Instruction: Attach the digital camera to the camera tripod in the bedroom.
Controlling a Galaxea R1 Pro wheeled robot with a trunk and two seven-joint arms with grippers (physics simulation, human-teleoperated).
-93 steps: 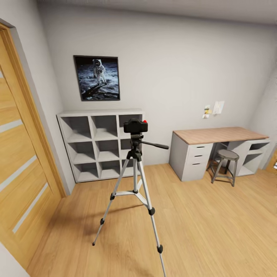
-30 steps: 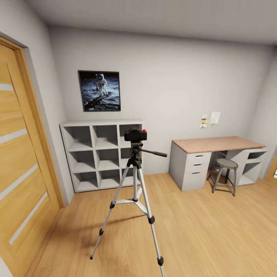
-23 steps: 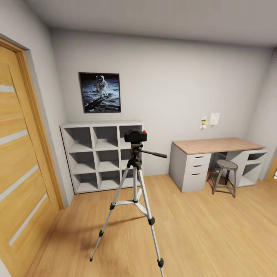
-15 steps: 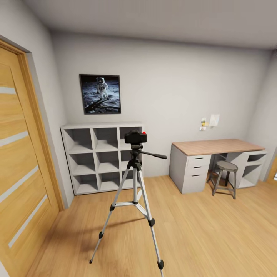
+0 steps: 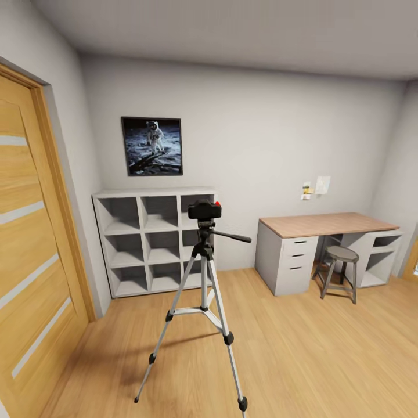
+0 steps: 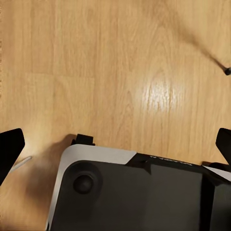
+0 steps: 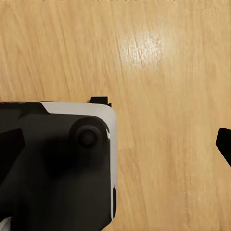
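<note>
- Since the earlier head frames, the whole view has tilted upward: more ceiling shows and the furniture sits lower in frame, so the camera moved. The room's contents have not shifted against one another.
- Small black boxy digital camera (image 5: 204, 210) with a round red button on top sits on the black head of the tall silver-legged camera tripod (image 5: 202, 293), upright, mid-room on the light wood floor (image 5: 313, 348).
- Tripod's long black pan handle (image 5: 232, 236) points toward the wood-topped grey desk (image 5: 325, 223).
- Grey cube shelf (image 5: 152, 241) stands against the far wall behind the tripod, below the framed astronaut moon poster (image 5: 152, 146).
- Round grey stool (image 5: 340, 270) stands at the desk; wooden door (image 5: 29, 255) at the left.
- Left gripper (image 6: 115, 144): dark fingertips at opposite edges of the left wrist view, spread wide, nothing between them, above floor and the robot's black-and-white base (image 6: 134, 192).
- Right gripper: both fingertips (image 7: 224, 144) visible at opposite edges, spread wide.
</note>
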